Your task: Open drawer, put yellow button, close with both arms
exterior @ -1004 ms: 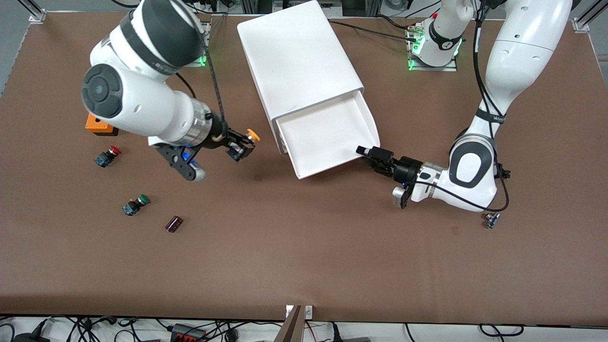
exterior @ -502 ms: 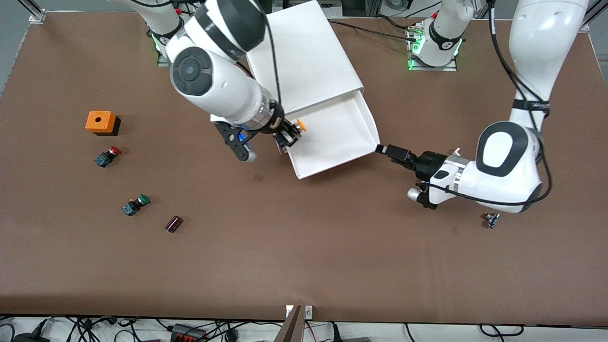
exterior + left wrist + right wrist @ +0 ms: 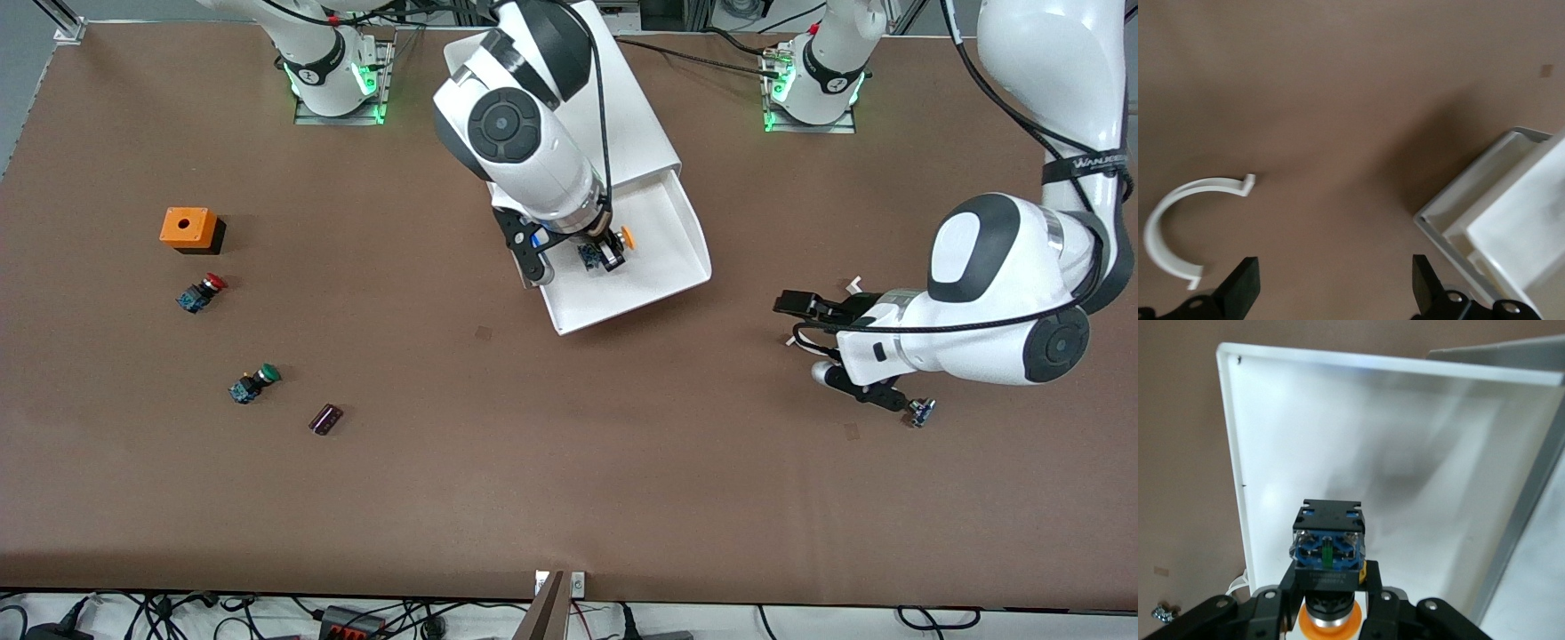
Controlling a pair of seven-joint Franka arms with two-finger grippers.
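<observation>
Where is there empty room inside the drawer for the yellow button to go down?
The drawer floor is bare all round beneath the yellow button, which the right gripper holds shut above it. It is tight only by the cabinet. The left gripper waits open over the table.

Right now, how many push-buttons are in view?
3. The yellow button is held in the right gripper over the open drawer; the red button and green button lie toward the right arm's end, green nearer the camera.
</observation>
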